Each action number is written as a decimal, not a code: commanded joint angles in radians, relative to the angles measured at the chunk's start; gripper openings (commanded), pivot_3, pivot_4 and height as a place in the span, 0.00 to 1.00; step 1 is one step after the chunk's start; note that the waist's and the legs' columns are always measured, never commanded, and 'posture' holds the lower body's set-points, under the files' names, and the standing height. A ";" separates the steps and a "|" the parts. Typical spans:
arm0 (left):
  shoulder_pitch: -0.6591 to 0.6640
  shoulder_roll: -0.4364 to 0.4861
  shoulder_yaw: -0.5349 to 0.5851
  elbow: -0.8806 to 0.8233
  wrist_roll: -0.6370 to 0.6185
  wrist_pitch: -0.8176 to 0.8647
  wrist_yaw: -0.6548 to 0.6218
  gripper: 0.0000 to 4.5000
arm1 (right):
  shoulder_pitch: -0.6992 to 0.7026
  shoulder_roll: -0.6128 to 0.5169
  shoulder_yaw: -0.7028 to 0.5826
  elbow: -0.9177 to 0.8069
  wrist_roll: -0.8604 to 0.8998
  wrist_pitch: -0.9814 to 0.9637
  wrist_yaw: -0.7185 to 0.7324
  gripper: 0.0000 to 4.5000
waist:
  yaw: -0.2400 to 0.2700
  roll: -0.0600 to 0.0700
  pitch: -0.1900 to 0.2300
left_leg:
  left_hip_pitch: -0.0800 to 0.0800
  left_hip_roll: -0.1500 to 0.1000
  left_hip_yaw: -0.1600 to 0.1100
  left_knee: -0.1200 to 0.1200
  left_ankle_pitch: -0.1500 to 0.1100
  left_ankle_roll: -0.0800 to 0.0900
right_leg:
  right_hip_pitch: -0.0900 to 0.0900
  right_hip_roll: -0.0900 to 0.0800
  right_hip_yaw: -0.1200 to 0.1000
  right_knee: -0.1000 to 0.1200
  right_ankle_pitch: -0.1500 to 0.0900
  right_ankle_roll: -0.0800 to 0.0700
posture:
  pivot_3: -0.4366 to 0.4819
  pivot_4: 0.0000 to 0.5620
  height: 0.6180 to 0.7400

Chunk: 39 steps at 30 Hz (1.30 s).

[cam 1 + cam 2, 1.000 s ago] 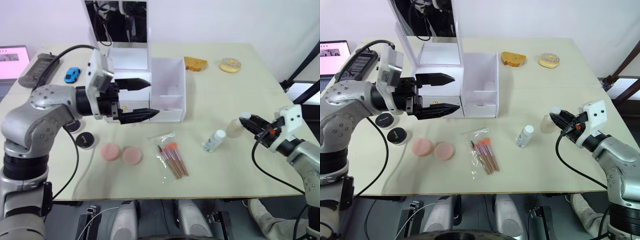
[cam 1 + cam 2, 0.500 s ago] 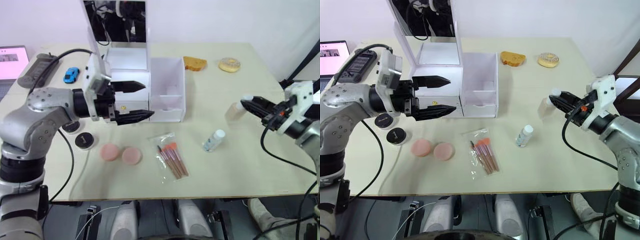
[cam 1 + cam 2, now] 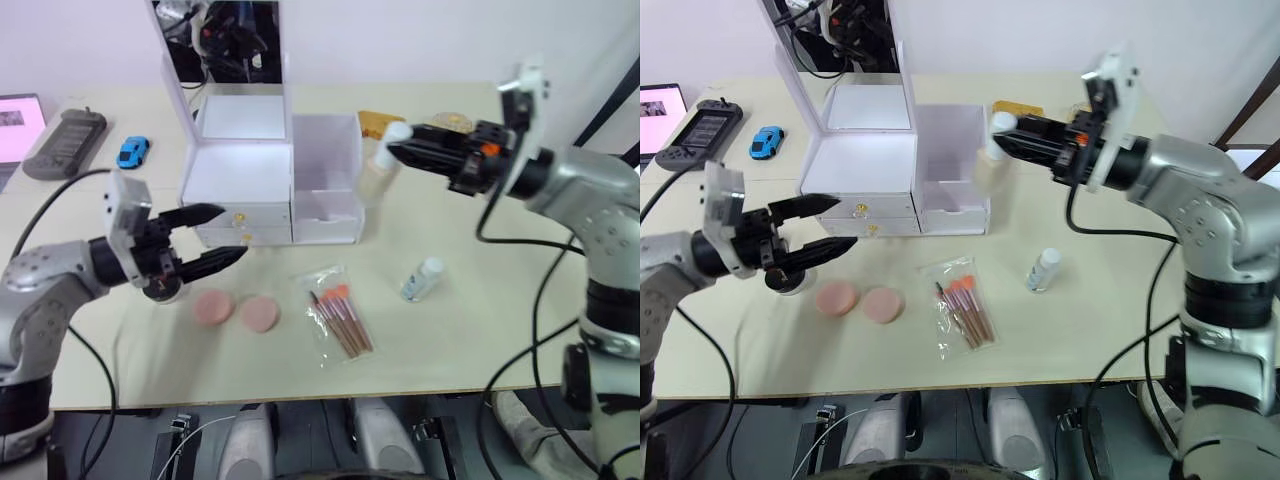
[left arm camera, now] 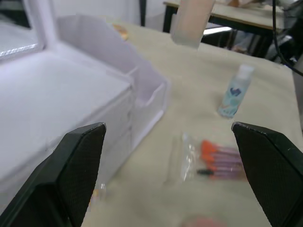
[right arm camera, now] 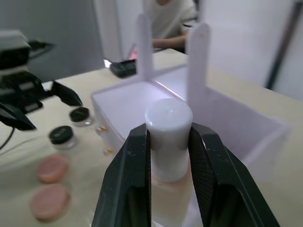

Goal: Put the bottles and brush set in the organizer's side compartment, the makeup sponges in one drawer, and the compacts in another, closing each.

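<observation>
My left gripper (image 3: 205, 238) hung spread wide just in front of the organizer (image 3: 250, 180) drawers, gripping nothing. The two pink sponges (image 3: 236, 310) sat near it on the table, with the brush pouch (image 3: 338, 316) to their right. My right gripper (image 3: 400, 152) was clamped on the beige bottle (image 3: 380, 165), up beside the side compartment (image 3: 325, 175). The small clear bottle (image 3: 422, 279) lay further right.
</observation>
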 commanded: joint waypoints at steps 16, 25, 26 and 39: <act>0.172 0.014 0.161 -0.223 -0.082 -0.012 0.104 1.00 | -0.086 0.188 0.169 0.359 -0.316 -0.275 0.062 0.14 | -0.005 0.000 0.000 | -0.001 0.000 0.001 0.000 0.000 0.000 | 0.000 -0.001 0.000 0.000 0.000 0.000 | 0.48 0.27 0.98; 0.198 0.051 0.191 -0.232 -0.103 -0.013 0.108 1.00 | -0.053 0.235 0.157 0.344 -0.379 -0.274 -0.010 0.14 | -0.004 0.000 0.000 | -0.001 0.000 0.001 0.000 0.000 0.000 | -0.001 0.000 0.000 0.000 0.000 0.000 | 0.48 0.27 0.98; 0.195 0.051 0.187 -0.232 -0.104 -0.014 0.110 1.00 | -0.048 0.236 0.164 0.333 -0.390 -0.272 -0.017 0.14 | -0.004 0.000 0.000 | -0.001 0.000 0.001 0.000 0.000 0.000 | -0.001 0.000 0.000 0.000 0.000 0.000 | 0.48 0.27 0.98; 0.136 0.070 0.132 -0.176 -0.071 -0.033 0.079 1.00 | 0.053 0.232 0.194 0.218 -0.475 -0.270 -0.057 0.14 | -0.005 0.000 0.000 | -0.001 0.000 0.001 0.000 0.000 0.000 | -0.001 0.000 0.000 0.000 0.000 0.000 | 0.48 0.27 0.98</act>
